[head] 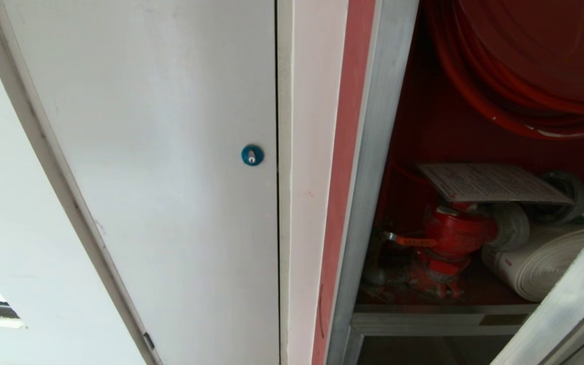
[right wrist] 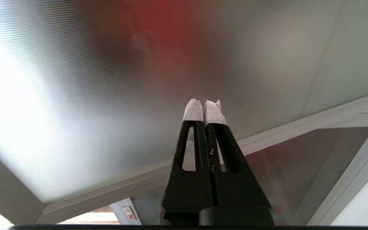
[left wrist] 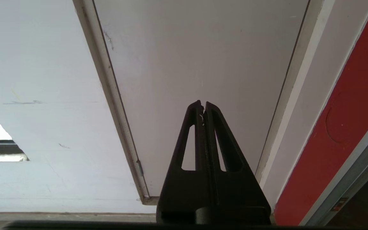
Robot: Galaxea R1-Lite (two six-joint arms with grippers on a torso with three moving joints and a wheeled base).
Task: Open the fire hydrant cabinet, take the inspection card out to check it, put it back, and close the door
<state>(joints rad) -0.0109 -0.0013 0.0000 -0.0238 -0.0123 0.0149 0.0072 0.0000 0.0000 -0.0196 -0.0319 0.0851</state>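
1. Head view: the cabinet stands open right of the white panel with its blue lock. Inside, the card lies flat on the red valve, beside the white hose. No arm shows.
2. Left wrist view: the left gripper points at the white panel, jaws closed, empty.
3. Right wrist view: the right gripper, tips wrapped white, faces the glass door, jaws closed, holding nothing.

The fire hydrant cabinet stands open to the right of a panel door. Inside it, the inspection card lies on the valve, below the hose reel, with a rolled hose just right of the valve.
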